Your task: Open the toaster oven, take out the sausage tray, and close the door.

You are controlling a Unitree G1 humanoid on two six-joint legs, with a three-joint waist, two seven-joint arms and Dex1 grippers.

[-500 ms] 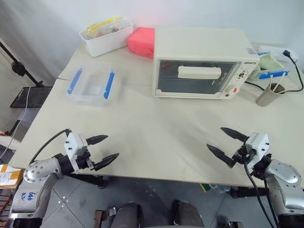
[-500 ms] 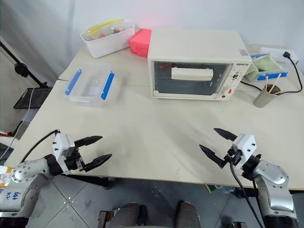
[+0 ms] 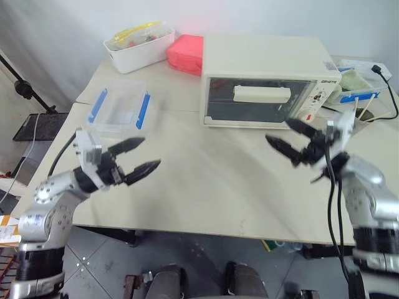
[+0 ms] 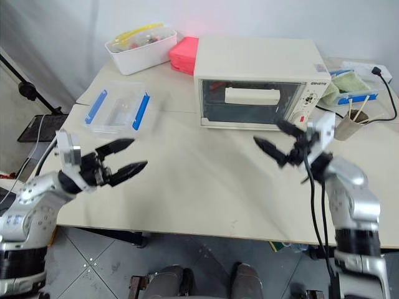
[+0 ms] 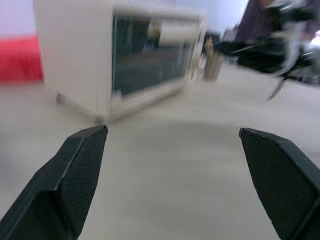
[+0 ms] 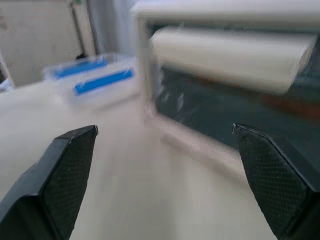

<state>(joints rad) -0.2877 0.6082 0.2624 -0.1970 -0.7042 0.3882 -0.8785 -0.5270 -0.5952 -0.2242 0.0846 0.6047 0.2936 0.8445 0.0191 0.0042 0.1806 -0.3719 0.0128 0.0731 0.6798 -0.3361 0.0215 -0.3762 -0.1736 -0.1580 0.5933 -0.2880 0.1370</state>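
Fingers (image 3: 138, 156) wide apart, empty, L+R (image 3: 290, 140).

Cream-white toaster oven (image 3: 265, 80) at table's far side, glass door (image 3: 257, 101) shut.

This looks like a robot test room set up as a mock kitchen: a plain beige table (image 3: 206, 187) against a bare white wall (image 3: 262, 15) carries a cream-white boxy toaster oven (image 3: 268, 81), 2 clear blue-clipped plastic containers (image 3: 118, 111), and a black stand (image 3: 25, 90) on grey floor tiles (image 3: 100, 261).
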